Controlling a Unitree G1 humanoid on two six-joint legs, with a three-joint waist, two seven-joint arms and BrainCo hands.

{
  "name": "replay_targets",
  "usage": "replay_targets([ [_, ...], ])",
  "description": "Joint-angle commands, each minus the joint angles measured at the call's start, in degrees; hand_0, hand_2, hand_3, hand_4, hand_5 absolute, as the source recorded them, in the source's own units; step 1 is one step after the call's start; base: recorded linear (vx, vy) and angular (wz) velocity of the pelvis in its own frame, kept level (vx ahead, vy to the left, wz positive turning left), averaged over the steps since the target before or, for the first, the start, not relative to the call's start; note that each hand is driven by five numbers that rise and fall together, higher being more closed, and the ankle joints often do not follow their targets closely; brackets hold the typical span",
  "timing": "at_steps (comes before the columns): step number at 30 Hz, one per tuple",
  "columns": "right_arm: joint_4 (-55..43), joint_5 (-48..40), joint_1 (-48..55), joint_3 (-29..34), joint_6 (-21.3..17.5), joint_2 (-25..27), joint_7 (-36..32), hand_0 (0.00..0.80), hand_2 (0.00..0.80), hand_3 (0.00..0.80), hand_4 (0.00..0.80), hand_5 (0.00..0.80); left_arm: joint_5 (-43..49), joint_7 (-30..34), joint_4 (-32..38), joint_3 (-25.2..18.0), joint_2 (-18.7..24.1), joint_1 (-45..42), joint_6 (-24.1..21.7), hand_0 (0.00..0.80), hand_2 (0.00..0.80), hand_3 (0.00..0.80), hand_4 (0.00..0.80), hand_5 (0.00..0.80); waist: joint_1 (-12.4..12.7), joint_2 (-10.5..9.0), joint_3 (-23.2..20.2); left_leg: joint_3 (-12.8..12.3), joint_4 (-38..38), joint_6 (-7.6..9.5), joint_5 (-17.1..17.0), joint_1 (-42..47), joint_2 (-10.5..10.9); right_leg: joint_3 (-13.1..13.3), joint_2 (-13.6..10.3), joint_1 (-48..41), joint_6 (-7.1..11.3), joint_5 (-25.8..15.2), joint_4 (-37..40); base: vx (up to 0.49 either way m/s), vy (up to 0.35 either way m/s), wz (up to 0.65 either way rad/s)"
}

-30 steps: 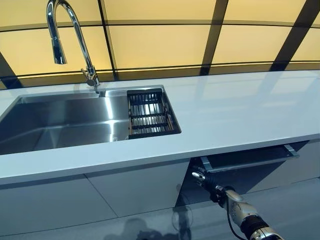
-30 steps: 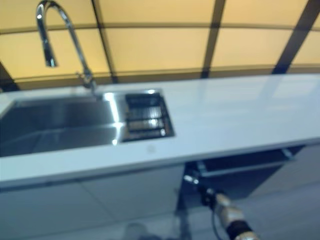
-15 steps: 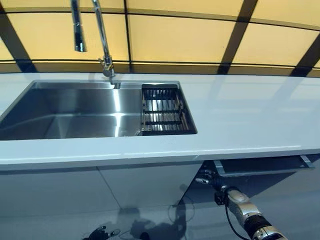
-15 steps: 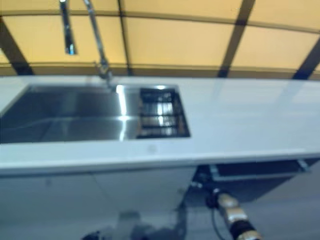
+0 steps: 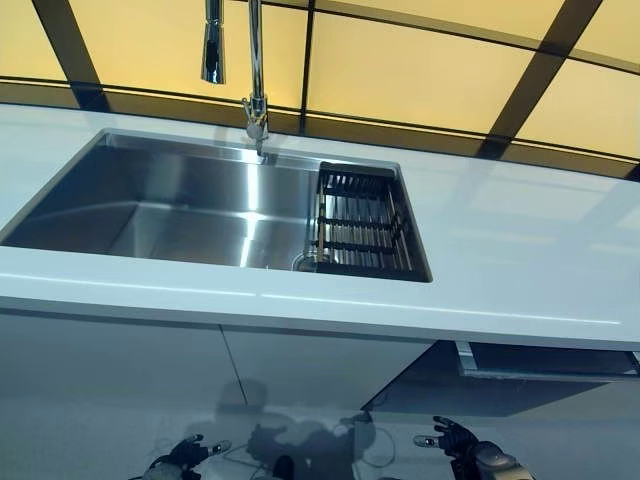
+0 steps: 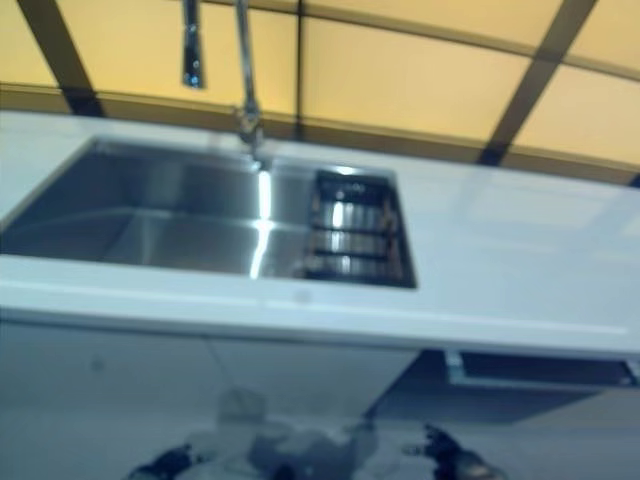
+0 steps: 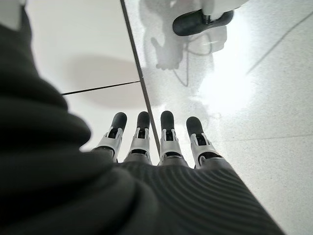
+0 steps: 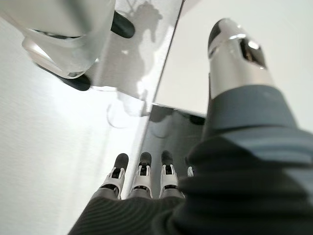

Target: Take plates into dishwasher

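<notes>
view has swung since half a sec ago, camera moved not the stuff | right hand (image 5: 455,438) dropped low by the floor, fingers relaxed, empty | left hand (image 5: 183,455) low too, fingers (image 7: 167,134) straight, empty | no plates visible | brushed steel sink (image 5: 190,200), black wire rack (image 5: 360,222), glossy white counter (image 5: 520,270), dark dishwasher door (image 5: 545,362) under it

The scene was bright. Warm yellow light came from the panels (image 5: 400,75) behind the counter (image 5: 520,260). A white streak of glare ran down the steel sink (image 5: 250,215), and the tap (image 5: 255,60) shone. The right eye view was soft and blurred, the left eye view sharper. In the left wrist view, the floor (image 7: 230,88) had a strong white glare patch and grey shadows.
</notes>
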State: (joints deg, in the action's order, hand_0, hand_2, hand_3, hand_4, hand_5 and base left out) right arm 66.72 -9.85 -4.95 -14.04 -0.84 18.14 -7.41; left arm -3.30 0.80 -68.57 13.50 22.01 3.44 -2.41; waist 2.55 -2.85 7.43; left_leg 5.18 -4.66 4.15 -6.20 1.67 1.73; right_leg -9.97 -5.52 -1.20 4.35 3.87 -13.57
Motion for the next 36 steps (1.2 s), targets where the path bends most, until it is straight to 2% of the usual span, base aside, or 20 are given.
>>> replay_targets([
  [1, 0.81, -2.14, -2.54, 2.3, -0.04, 0.59, 0.15, 0.0, 0.0, 0.0, 0.0, 0.0, -1.43, -1.81, 1.23, -1.23, 0.03, 2.77, -0.7, 0.0, 0.0, 0.0, 0.0, 0.0, 0.93, -0.64, -0.48, -5.52, 2.32, 2.07, 9.02, -1.38, 1.63, -0.94, 3.07, -5.09, -2.05, 2.63, 4.04, -0.555, -0.384, -0.11],
  [3, 1.43, -3.2, -2.59, 2.58, 0.77, 0.86, 0.64, 0.0, 0.0, 0.0, 0.0, 0.0, -1.06, -2.28, 1.4, -1.83, -0.34, 2.09, -1.12, 0.0, 0.0, 0.0, 0.0, 0.0, 1.66, -1.22, -0.17, -5.08, 2.99, -0.55, 7.11, -4.22, 0.66, -1.46, 4.49, -6.7, -4.35, 4.77, 7.76, -0.566, -0.384, -0.16],
  [6, 1.73, -2.21, -2.23, 2.83, 2.37, 1.62, 0.41, 0.0, 0.0, 0.0, 0.0, 0.0, -2.04, -2.7, 1.19, -2.68, -1.22, 0.73, -1.91, 0.0, 0.0, 0.0, 0.0, 0.0, 1.73, -1.44, 0.83, -5.57, 0.74, -4.01, 2.56, -6.07, -1.51, -2.1, 6.35, -7.76, -6.01, 2.13, 13.66, -0.507, -0.297, -0.05],
  [8, 2.24, -2.15, -1.08, 3.41, 2.72, 1.85, 0.51, 0.0, 0.0, 0.0, 0.0, 0.0, -1.25, -2.08, 1.21, -2.78, -2.03, 0.72, -1.56, 0.0, 0.0, 0.0, 0.0, 0.0, 1.07, -1.39, 1.57, -10.02, 2.67, -5.08, 2.72, -7.53, -2.72, -4.59, 6.23, -8.8, -6.26, 0.46, 16.69, -0.451, -0.182, 0.36],
  [9, 2.44, -2.05, -0.62, 3.68, 2.85, 1.77, 0.57, 0.0, 0.0, 0.0, 0.0, 0.0, -0.98, -2.02, 1.14, -2.68, -2.63, 0.72, -1.55, 0.0, 0.0, 0.0, 0.0, 0.0, 1.01, -1.35, 1.63, -11.41, 5.9, -4.89, 4.67, -7.91, -2.64, -5.41, 5.79, -8.96, -6.31, 0.13, 17.9, -0.458, -0.095, 0.47],
  [11, 2.95, -1.48, -0.56, 3.56, 3.11, 1.72, 0.66, 0.0, 0.0, 0.0, 0.0, 0.0, -2.25, -2.22, 0.85, -3.03, -3.66, 0.46, -1.91, 0.0, 0.0, 0.0, 0.0, 0.0, 1.67, -0.97, 1.56, -12.37, 14.02, -4.02, 9.33, -8.49, -1.93, -6.27, 5.01, -8.12, -6.48, -0.22, 18.57, -0.361, -0.002, 0.32],
  [13, 3.88, 1.24, -0.83, 4.26, 3.54, 1.66, 0.35, 0.0, 0.0, 0.0, 0.0, 0.0, -3.36, -2.69, 0.79, -4.45, -4.51, -0.43, -2.35, 0.0, 0.0, 0.0, 0.0, 0.0, 2.86, -0.19, 1.34, -13.53, 26.55, -2.8, 14.4, -8.99, -1.45, -6.55, 4.57, -7.28, -5.88, -0.78, 18.57, -0.306, 0.059, -0.06],
  [15, 5.05, 3.04, -1.0, 5.19, 4.01, 1.56, 0.71, 0.0, 0.0, 0.0, 0.0, 0.0, -2.91, -2.65, 0.48, -5.85, -5.03, -0.82, -2.01, 0.0, 0.0, 0.0, 0.0, 0.0, 3.16, 0.81, 0.32, -15.0, 34.03, -2.32, 16.48, -8.13, -1.47, -6.86, 4.68, -6.18, -5.26, -1.48, 18.57, -0.296, 0.125, -0.25],
  [17, 5.57, 3.46, -0.9, 5.87, 4.23, 1.95, 0.96, 0.0, 0.0, 0.0, 0.0, 0.0, -2.92, -2.1, -0.34, -6.64, -5.04, -1.19, -2.72, 0.0, 0.0, 0.0, 0.0, 0.0, 3.03, 1.66, -0.74, -14.72, 37.3, -2.89, 16.07, -6.76, -1.66, -6.69, 5.23, -5.24, -5.32, -1.75, 18.57, -0.294, 0.145, -0.03],
  [19, 5.78, 4.07, -0.85, 6.2, 4.34, 2.37, 1.02, 0.0, 0.0, 0.0, 0.0, 0.0, -3.86, -1.87, -1.26, -6.9, -5.38, -1.67, -4.2, 0.0, 0.0, 0.0, 0.0, 0.0, 3.08, 3.12, -1.97, -13.17, 41.37, -4.71, 12.66, -4.09, -1.88, -6.17, 6.33, -4.61, -5.75, -1.4, 18.57, -0.301, 0.2, 0.18],
  [22, 4.97, 3.48, -0.58, 6.55, 3.92, 2.88, 1.8, 0.0, 0.0, 0.0, 0.0, 0.0, -4.33, -1.65, -2.05, -6.58, -6.25, -2.18, -5.88, 0.0, 0.0, 0.0, 0.0, 0.0, 2.93, 4.64, -3.44, -11.21, 40.89, -6.71, 8.6, 0.1, -1.17, -5.78, 7.04, -3.41, -5.74, -1.57, 18.57, -0.394, 0.286, -0.06],
  [23, 4.66, 3.37, -0.64, 6.65, 3.81, 2.98, 1.87, 0.0, 0.0, 0.0, 0.0, 0.0, -4.38, -1.66, -2.35, -6.32, -6.43, -2.11, -6.46, 0.0, 0.0, 0.0, 0.0, 0.0, 2.8, 4.83, -3.79, -11.09, 39.47, -6.82, 8.55, 1.04, -1.05, -5.8, 6.94, -2.74, -5.42, -1.92, 18.57, -0.573, 0.409, -0.39],
  [25, 4.14, 2.67, -0.88, 6.75, 3.34, 3.21, 2.39, 0.0, 0.0, 0.0, 0.0, 0.0, -4.36, -1.15, -2.43, -5.89, -6.23, -1.63, -7.77, 0.0, 0.0, 0.0, 0.0, 0.0, 2.11, 4.63, -3.44, -12.05, 32.69, -6.05, 10.18, 3.28, -0.77, -5.53, 5.79, -1.3, -4.06, -3.5, 18.57, -0.573, 0.414, -0.31],
  [26, 4.05, 2.41, -1.14, 6.96, 3.3, 3.29, 2.52, 0.0, 0.0, 0.0, 0.0, 0.0, -4.43, -0.87, -1.57, -5.35, -5.88, -1.13, -7.44, 0.0, 0.0, 0.0, 0.0, 0.0, 1.67, 4.68, -3.34, -12.63, 26.91, -5.35, 13.19, 6.15, -0.89, -5.78, 5.14, -0.38, -2.27, -4.92, 18.57, -0.689, 0.517, 0.02],
  [27, 3.74, 1.65, -1.84, 7.18, 3.23, 3.48, 2.57, 0.0, 0.0, 0.0, 0.0, 0.0, -4.53, -0.68, -0.19, -4.52, -5.14, 0.13, -6.85, 0.0, 0.0, 0.0, 0.0, 0.0, 1.6, 3.98, -2.46, -13.68, 21.54, -2.39, 19.43, 7.88, 0.19, -5.77, 3.58, 2.65, -0.27, -8.17, 18.57, -0.726, 0.576, 0.33],
  [28, 3.51, 1.24, -2.32, 7.4, 3.12, 3.71, 2.73, 0.0, 0.0, 0.0, 0.0, 0.0, -4.25, -0.25, 0.62, -3.82, -4.45, 1.4, -6.12, 0.0, 0.0, 0.0, 0.0, 0.0, 1.25, 3.63, -1.71, -13.98, 17.55, -0.78, 22.59, 9.42, 0.73, -5.59, 2.6, 4.27, 1.54, -10.7, 18.57, -0.752, 0.58, 0.48],
  [30, 2.99, 0.09, -3.14, 7.62, 3.12, 4.29, 2.69, 0.0, 0.0, 0.0, 0.0, 0.0, -3.09, 0.52, 1.47, -2.19, -3.29, 3.77, -4.87, 0.0, 0.0, 0.0, 0.0, 0.0, 0.94, 2.81, -0.2, -14.1, 12.74, 0.98, 22.65, 9.68, 1.54, -5.26, 0.79, 6.7, 3.34, -13.13, 18.57, -0.735, 0.559, 0.4],
  [33, 1.3, -0.99, -3.02, 8.21, 2.64, 4.36, 2.31, 0.0, 0.0, 0.0, 0.0, 0.0, -1.85, 0.58, 2.73, -0.38, -1.71, 4.93, -2.74, 0.0, 0.0, 0.0, 0.0, 0.0, 1.04, 2.24, 2.2, -13.68, 9.2, 1.74, 19.62, 8.81, 2.14, -4.8, -0.08, 9.98, 4.05, -11.22, 18.57, -0.686, 0.471, 0.34],
  [35, 0.99, -0.67, -2.73, 8.21, 3.03, 3.41, 1.27, 0.0, 0.0, 0.0, 0.0, 0.0, -2.56, -0.24, 3.07, -0.23, -0.96, 4.06, -1.52, 0.0, 0.0, 0.0, 0.0, 0.0, 0.96, 2.4, 3.62, -14.32, 6.92, 1.98, 17.75, 9.1, 2.2, -5.83, -0.25, 9.27, 4.31, -14.85, 18.57, -0.461, 0.338, 0.06],
  [36, 1.39, -0.14, -2.53, 7.82, 2.77, 3.18, 0.69, 0.0, 0.0, 0.0, 0.0, 0.0, -3.24, -0.12, 2.75, -0.54, -0.66, 3.57, -1.59, 0.0, 0.0, 0.0, 0.0, 0.0, 0.46, 2.88, 3.95, -13.67, 5.39, 2.33, 16.93, 9.66, 1.97, -6.3, -0.38, 7.84, 4.37, -16.78, 16.43, -0.303, 0.266, -0.05],
])
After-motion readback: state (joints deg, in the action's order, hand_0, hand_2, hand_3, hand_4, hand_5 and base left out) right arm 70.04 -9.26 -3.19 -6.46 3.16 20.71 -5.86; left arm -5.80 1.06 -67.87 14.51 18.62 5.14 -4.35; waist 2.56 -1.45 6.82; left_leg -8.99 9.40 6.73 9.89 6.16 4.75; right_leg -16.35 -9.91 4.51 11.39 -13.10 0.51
